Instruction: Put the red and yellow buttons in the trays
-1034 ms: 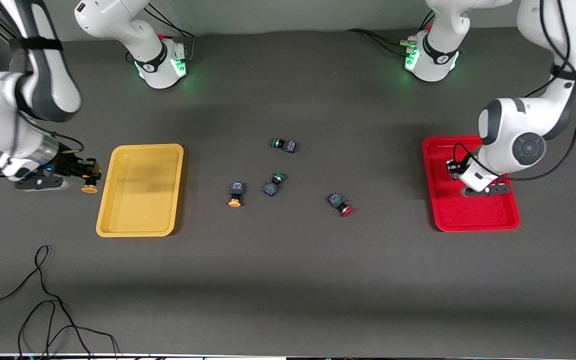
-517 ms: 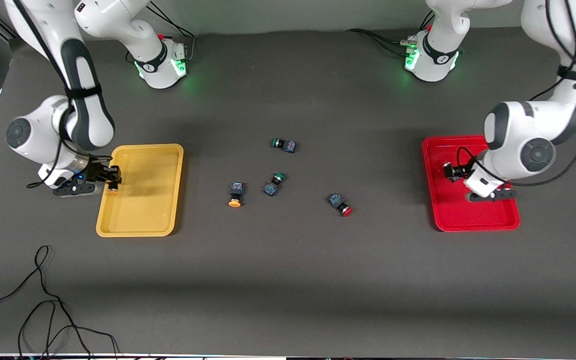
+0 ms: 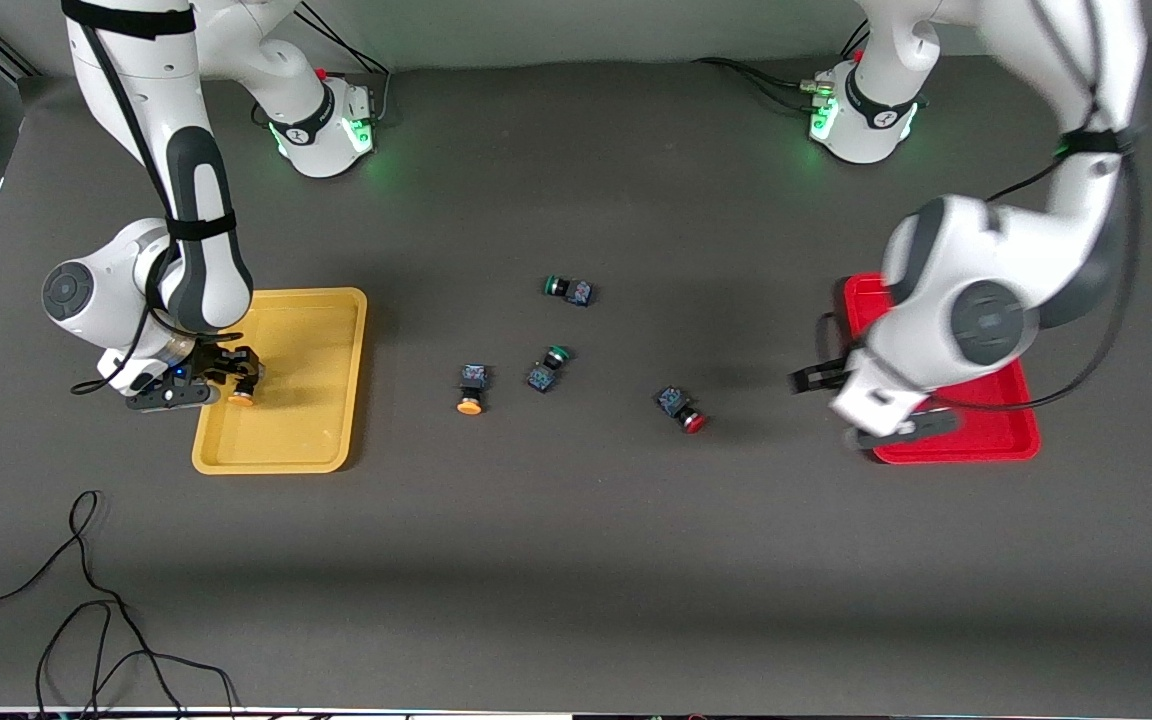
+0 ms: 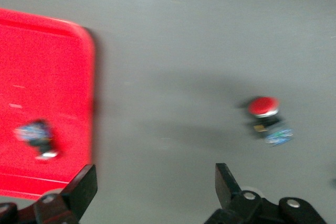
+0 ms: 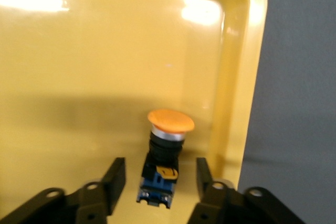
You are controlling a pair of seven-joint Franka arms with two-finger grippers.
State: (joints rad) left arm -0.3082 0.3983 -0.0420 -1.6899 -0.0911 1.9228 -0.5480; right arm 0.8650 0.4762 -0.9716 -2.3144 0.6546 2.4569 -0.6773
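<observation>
Right hand (image 5: pixel 160 182) sits over the yellow tray (image 3: pixel 326 310), fingers apart, a yellow button (image 5: pixel 165 150) between them on the tray floor. Left hand (image 4: pixel 152 192), spread wide, hangs over the worktop (image 3: pixel 576 560) between the red tray (image 4: pixel 47 66), one red button (image 4: pixel 37 137) inside, and another red button (image 4: pixel 265 116).

Right gripper (image 3: pixel 236 380) low, jaws apart, fingers pointing toward 3 o'clock in the front view. Left gripper (image 3: pixel 804 378) raised, jaws spread wide, forearm angling toward 8 o'clock.
</observation>
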